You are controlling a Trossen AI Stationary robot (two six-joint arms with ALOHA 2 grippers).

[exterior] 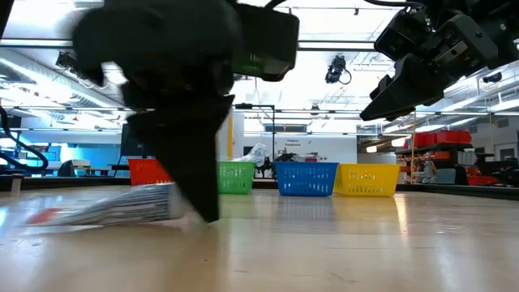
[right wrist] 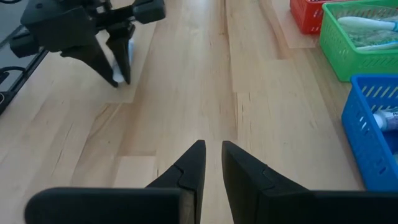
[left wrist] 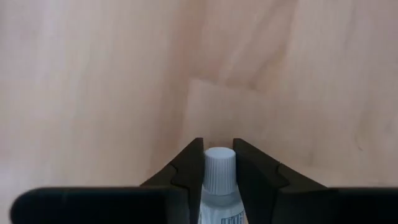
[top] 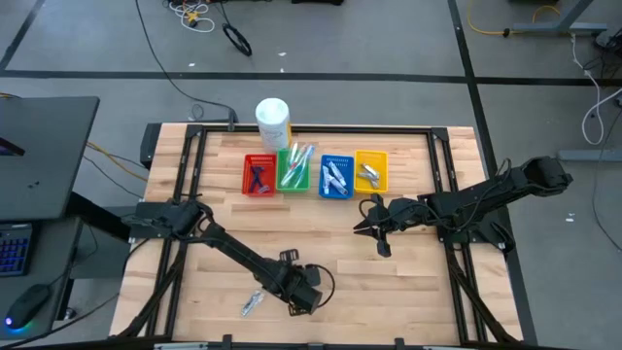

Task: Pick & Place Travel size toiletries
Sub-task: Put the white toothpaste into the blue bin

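Note:
A small white tube with a ribbed white cap [left wrist: 219, 169] lies near the table's near edge, left of centre [top: 253, 304]; the low view shows it lying about level [exterior: 105, 207]. My left gripper [left wrist: 219, 163] stands over its cap end [top: 282, 299], fingers pointing down, shut on it. My right gripper [right wrist: 213, 149] hovers above the table in front of the yellow bin [top: 374, 228], open by a narrow gap and holding nothing. Other toiletries lie inside the four bins. My left gripper pinches the tube at its ribbed cap [left wrist: 219, 177] between its two fingertips [left wrist: 189, 165], coming from above and pointing down. The tube's body runs back between the fingers toward the wrist. It lies about level along the table; whether it is lifted clear I cannot tell.
Four bins stand in a row at the far side: red [top: 258, 175], green [top: 293, 171], blue [top: 335, 177], yellow [top: 371, 171]. A large white canister [top: 273, 119] stands behind them at the far edge. Bare wood lies between the two grippers.

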